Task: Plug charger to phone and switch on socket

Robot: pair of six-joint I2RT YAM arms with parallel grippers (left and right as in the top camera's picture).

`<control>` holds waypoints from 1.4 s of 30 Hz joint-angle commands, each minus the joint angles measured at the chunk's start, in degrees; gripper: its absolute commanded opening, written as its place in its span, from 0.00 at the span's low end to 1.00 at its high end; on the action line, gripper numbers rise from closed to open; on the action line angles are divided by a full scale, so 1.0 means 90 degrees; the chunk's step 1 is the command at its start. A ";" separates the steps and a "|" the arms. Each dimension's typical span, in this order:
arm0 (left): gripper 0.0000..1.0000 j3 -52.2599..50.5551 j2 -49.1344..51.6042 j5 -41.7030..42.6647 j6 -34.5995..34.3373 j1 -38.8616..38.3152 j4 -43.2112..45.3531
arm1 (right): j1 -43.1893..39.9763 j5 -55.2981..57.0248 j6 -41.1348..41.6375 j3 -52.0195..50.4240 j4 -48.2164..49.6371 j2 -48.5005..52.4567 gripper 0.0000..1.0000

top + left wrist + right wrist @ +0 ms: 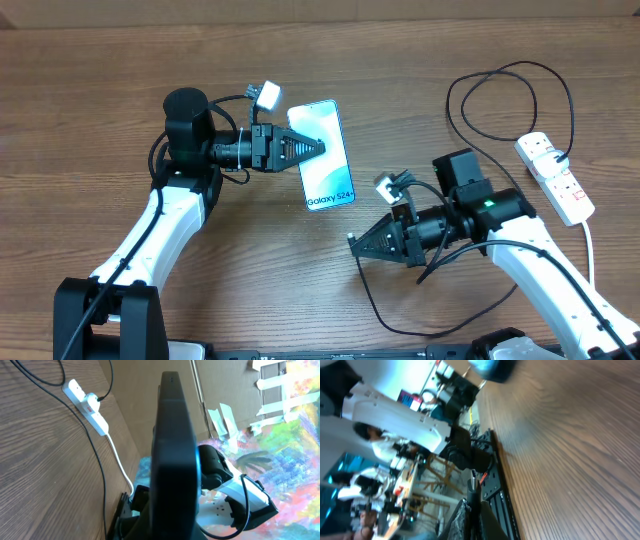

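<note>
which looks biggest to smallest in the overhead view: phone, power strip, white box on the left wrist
1. phone: as long as the strip but wider, possibly nearer the camera
2. power strip: narrower
3. white box on the left wrist: by far the smallest

Surface (420, 60) mid-brown, streaked wood grain; phone (332, 178) pale blue-teal screen, black edges, dark lettering at one end; socket (555, 177) white with small red switches, cord white; charger (448, 98) thin black line; both arms white shells with black joints, a green light on the right one; left end effector (322, 148) and right end effector (352, 240) black; backdrop in left wrist view painted multicolour.
</note>
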 commanded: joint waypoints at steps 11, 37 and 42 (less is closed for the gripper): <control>0.04 0.0061 -0.0083 0.0007 0.0078 -0.0141 0.0080 | 0.0296 -0.0121 0.2302 -0.0005 0.2365 -0.0019 0.04; 0.04 0.0061 -0.0083 0.0437 0.0476 -0.0102 0.0100 | 0.0500 0.0559 0.3060 -0.0005 0.2917 -0.0019 0.04; 0.04 0.0061 -0.0083 0.0469 0.0474 -0.0053 0.0097 | 0.0500 0.0561 0.3060 -0.0005 0.2919 -0.0019 0.04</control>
